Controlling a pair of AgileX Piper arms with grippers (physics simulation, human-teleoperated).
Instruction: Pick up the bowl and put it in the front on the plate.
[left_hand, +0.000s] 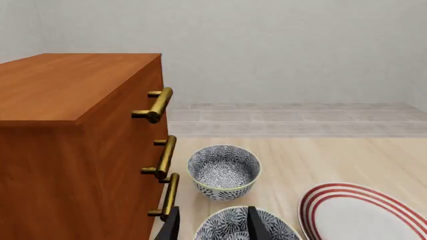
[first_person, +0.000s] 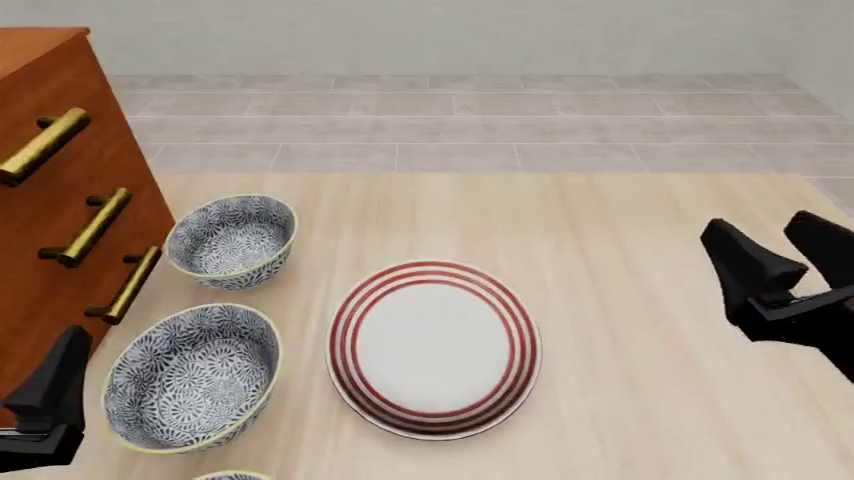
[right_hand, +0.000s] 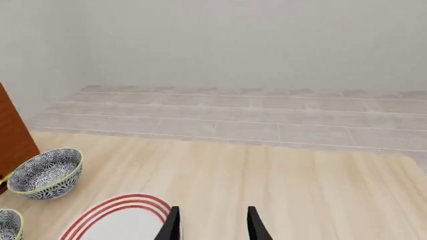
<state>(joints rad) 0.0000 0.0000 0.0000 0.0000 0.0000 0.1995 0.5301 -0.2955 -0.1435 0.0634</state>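
The bowl (first_person: 231, 238), deep with a blue-and-white floral pattern and a pale rim, stands upright at the left beside the cabinet; it also shows as the bowl (left_hand: 223, 171) and the bowl (right_hand: 45, 173). The plate (first_person: 434, 348), white with red rings, lies flat at the table's centre front with nothing on it. My left gripper (left_hand: 213, 227) is open, low at the front left, nearer than the bowl and just left of a wider bowl (first_person: 194, 377) of the same pattern. My right gripper (first_person: 787, 250) hangs open and empty at the far right, well clear of the plate.
A wooden cabinet (first_person: 54, 210) with three brass handles (first_person: 94, 225) stands at the left edge, close to both bowls. The rim of another patterned bowl (first_person: 234, 475) peeks in at the bottom edge. Bare wood tabletop stretches between the plate and the right gripper.
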